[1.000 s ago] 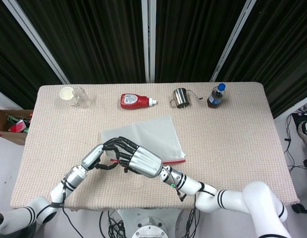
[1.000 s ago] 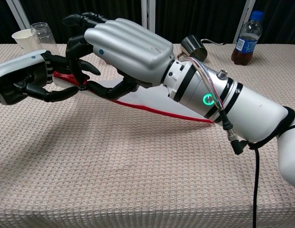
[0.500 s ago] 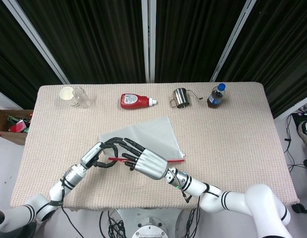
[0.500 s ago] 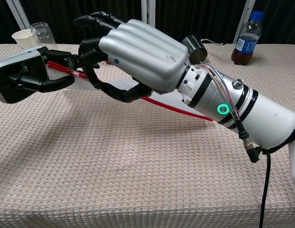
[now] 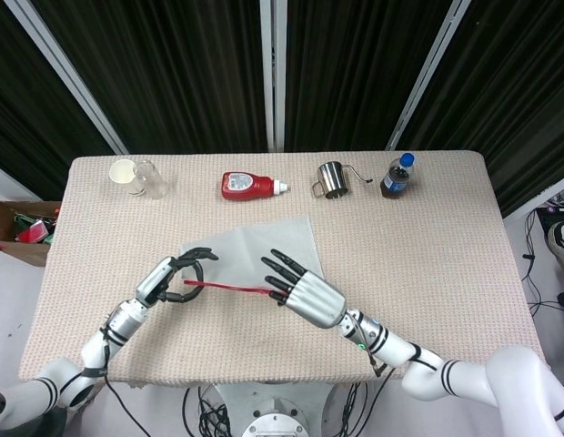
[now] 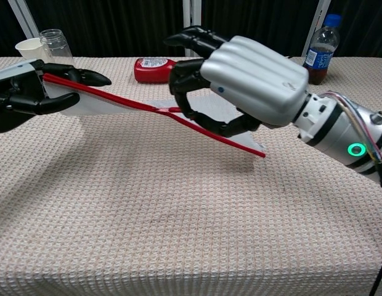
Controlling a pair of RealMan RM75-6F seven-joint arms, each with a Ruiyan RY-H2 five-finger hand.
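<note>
Head view: beige woven table (image 5: 428, 246) before black curtains (image 5: 182, 73).

Bag (image 5: 255, 255) between hands; ketchup bottle (image 5: 250, 186), mug (image 5: 331, 179) behind.

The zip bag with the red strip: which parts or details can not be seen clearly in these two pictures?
- Zip bag: in the chest view the right hand covers its middle; contents cannot be told.
- Red strip: whether its halves are sealed is too small to tell in the head view.
- Left hand: cut off by the chest view's left edge.
- Bottle label: too small to read.
</note>
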